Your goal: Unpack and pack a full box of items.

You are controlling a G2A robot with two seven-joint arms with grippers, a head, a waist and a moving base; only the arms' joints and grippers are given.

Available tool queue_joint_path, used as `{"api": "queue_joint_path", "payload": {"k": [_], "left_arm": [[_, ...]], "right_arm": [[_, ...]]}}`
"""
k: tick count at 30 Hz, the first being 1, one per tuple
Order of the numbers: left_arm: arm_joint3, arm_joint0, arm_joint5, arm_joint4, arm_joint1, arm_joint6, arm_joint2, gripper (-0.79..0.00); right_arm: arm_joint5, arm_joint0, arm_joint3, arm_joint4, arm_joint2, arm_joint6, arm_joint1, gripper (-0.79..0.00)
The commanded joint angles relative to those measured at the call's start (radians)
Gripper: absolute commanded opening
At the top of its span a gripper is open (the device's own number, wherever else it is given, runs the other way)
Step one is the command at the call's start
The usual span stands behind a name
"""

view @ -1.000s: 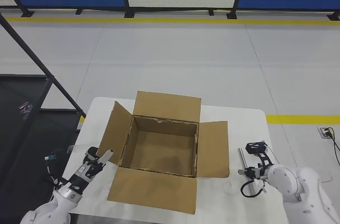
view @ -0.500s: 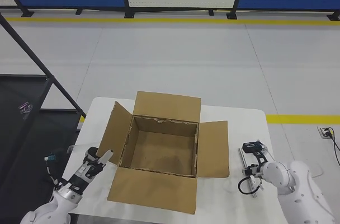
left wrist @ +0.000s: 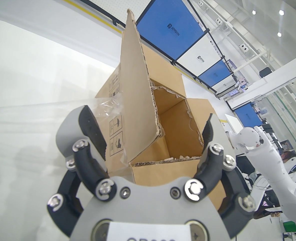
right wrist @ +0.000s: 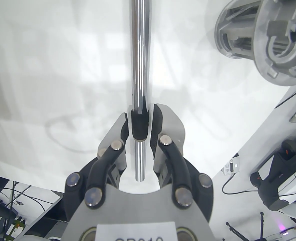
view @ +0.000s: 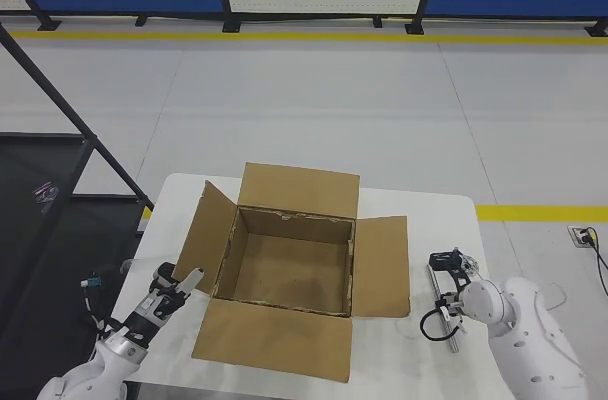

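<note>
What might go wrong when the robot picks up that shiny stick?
1. The right claw sits around the metal rod near one end, so the long free part may tip down or slip out.
2. Thin gaps show beside the pads, so lifting now might leave the rod behind.
3. The smooth rod could roll toward the grey spool lying close by.

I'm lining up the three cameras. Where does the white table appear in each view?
Top view: table lower centre, under the open box, rod near its right edge.
Left wrist view: table, the white surface beside the box.
Right wrist view: table, the white surface beneath the rod.
Shared landmarks: box for top and left wrist; rod for top and right wrist.
</note>
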Motion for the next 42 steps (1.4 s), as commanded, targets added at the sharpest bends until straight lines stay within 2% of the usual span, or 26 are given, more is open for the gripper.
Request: {"api": "queue_joint_path", "payload": {"k": [1,11,12,16,17,24,27,31,35,37,39,42], "left_arm": [[-0.001,0.001,0.0,-0.001,0.0,-0.001,-0.001,0.0],[-0.002,0.003,-0.002,-0.003,0.002,-0.004,-0.003,0.0],[-0.002,0.003,-0.002,-0.003,0.002,-0.004,-0.003,0.0],[-0.002,0.003,-0.005,-0.001,0.003,-0.005,-0.003,0.0],[-0.002,0.004,-0.005,-0.001,0.003,-0.004,-0.003,0.0],[-0.001,0.009,-0.009,-0.002,0.004,0.001,-0.005,0.0],[-0.002,0.01,-0.011,-0.001,0.004,0.003,-0.005,0.0],[-0.004,0.013,-0.015,0.002,0.005,0.004,-0.006,0.0],[-0.009,0.017,-0.017,0.007,0.005,0.004,-0.001,0.0],[-0.013,0.019,-0.018,0.008,0.005,0.004,0.001,0.0],[-0.015,0.021,-0.017,0.01,0.005,0.006,0.002,0.0],[-0.016,0.025,-0.019,0.005,0.005,0.015,0.001,0.0]], "right_arm": [[0.005,0.008,0.012,0.0,-0.006,0.001,0.0,-0.576],[0.012,0.036,0.063,0.018,-0.026,0.002,-0.002,-0.597],[0.011,0.037,0.066,0.02,-0.027,0.003,-0.002,-0.606],[0.012,0.041,0.08,0.03,-0.029,0.004,-0.001,-0.73],[0.012,0.042,0.082,0.031,-0.03,0.004,-0.001,-0.785],[0.037,0.023,0.032,0.029,-0.012,-0.021,0.005,-0.785],[0.046,-0.015,-0.056,0.027,0.019,-0.035,0.012,-0.785],[0.051,-0.099,-0.243,0.028,0.073,-0.064,0.023,-0.785],[0.113,-0.176,-0.435,0.001,0.133,-0.119,0.03,-0.785],[0.165,-0.208,-0.537,-0.031,0.148,-0.177,0.03,-0.785],[0.235,-0.247,-0.66,-0.104,0.143,-0.291,0.027,-0.785],[0.257,-0.316,-0.818,-0.154,0.105,-0.463,0.021,-0.785]]}}
